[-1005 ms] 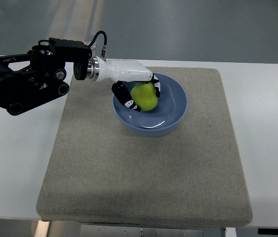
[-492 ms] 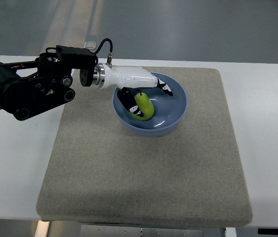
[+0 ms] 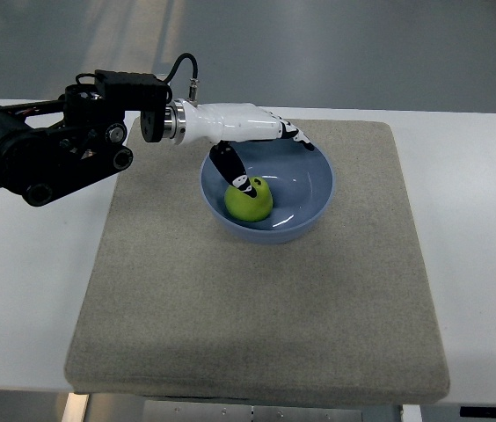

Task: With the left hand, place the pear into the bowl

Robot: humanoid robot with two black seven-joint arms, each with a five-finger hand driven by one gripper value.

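A green pear (image 3: 250, 201) lies inside the blue bowl (image 3: 314, 189), towards its left side. My left hand (image 3: 261, 149) hangs over the bowl's far left rim with its fingers spread and holds nothing. Its thumb points down and its tip is just over the pear's top; the other fingers (image 3: 294, 134) stretch out over the bowl's back rim. The black left arm (image 3: 46, 154) comes in from the picture's left edge. The right arm does not show.
The bowl stands on a grey mat (image 3: 257, 299) that covers most of a white table (image 3: 28, 290). The table's far edge runs just behind the arm, with grey floor beyond.
The left hand let go of the pear, which now lies in the bowl. The fingers have spread and the hand has lifted and drawn back a little to the left.
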